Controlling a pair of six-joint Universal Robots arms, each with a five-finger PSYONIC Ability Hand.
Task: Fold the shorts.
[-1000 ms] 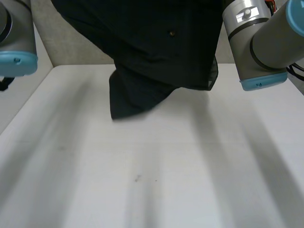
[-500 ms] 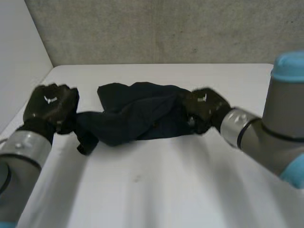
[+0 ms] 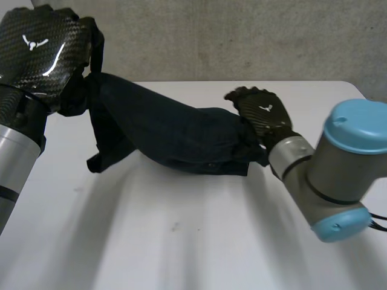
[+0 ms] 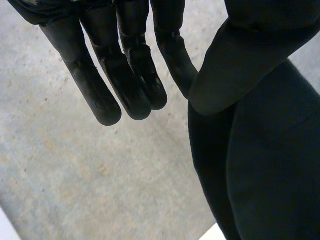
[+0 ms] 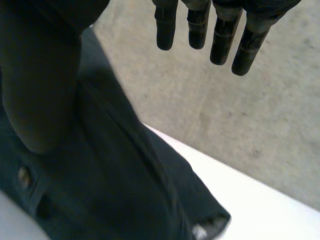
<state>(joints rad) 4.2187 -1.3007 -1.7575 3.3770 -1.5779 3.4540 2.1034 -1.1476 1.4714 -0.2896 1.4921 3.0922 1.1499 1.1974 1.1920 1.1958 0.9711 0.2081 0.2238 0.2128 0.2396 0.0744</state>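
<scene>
The dark shorts (image 3: pixel 175 133) stretch from upper left down to the white table (image 3: pixel 181 241). My left hand (image 3: pixel 42 54) is raised high with the shorts' left end hanging from it. In the left wrist view the cloth (image 4: pixel 270 175) is pinched between the thumb and the nearly straight fingers (image 4: pixel 100 95). My right hand (image 3: pixel 263 118) rests low at the shorts' right end, near the waistband. In the right wrist view its fingers (image 5: pixel 220 45) are straight and spread away from the thumb. The shorts (image 5: pixel 100 190), with a button showing, lie under the palm.
A grey wall (image 3: pixel 242 36) closes the far side of the table. My right arm's elbow with its blue cap (image 3: pixel 347 130) hangs over the table's right part. The near half of the table is bare white surface.
The shorts came down from hanging high to the table. Since half a second ago my left hand has risen with the left end, and my right hand has opened its fingers.
</scene>
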